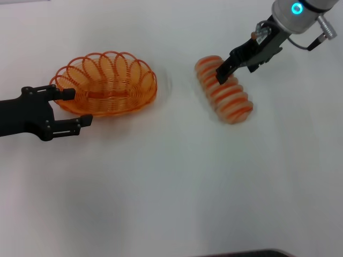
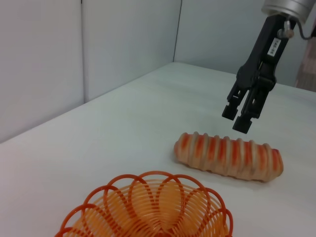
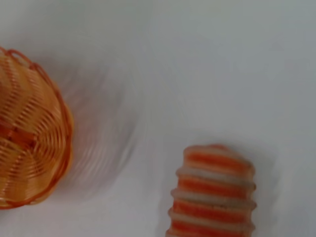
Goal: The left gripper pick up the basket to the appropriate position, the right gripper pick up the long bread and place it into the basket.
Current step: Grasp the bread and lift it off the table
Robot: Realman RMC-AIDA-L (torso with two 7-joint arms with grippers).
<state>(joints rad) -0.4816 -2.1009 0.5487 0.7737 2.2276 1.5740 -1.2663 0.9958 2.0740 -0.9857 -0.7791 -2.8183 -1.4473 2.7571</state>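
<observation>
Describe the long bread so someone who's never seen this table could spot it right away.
On the white table, look to the robot's right of the orange wire basket. The long bread lies flat there, just under the right gripper. It is the only solid ridged loaf, striped orange and cream.

Before me the white table [image 1: 177, 182] carries two things. The orange wire basket [image 1: 107, 83] sits on it toward my left, and the striped long bread [image 1: 224, 91] lies flat on it toward my right, well apart from the basket.
</observation>
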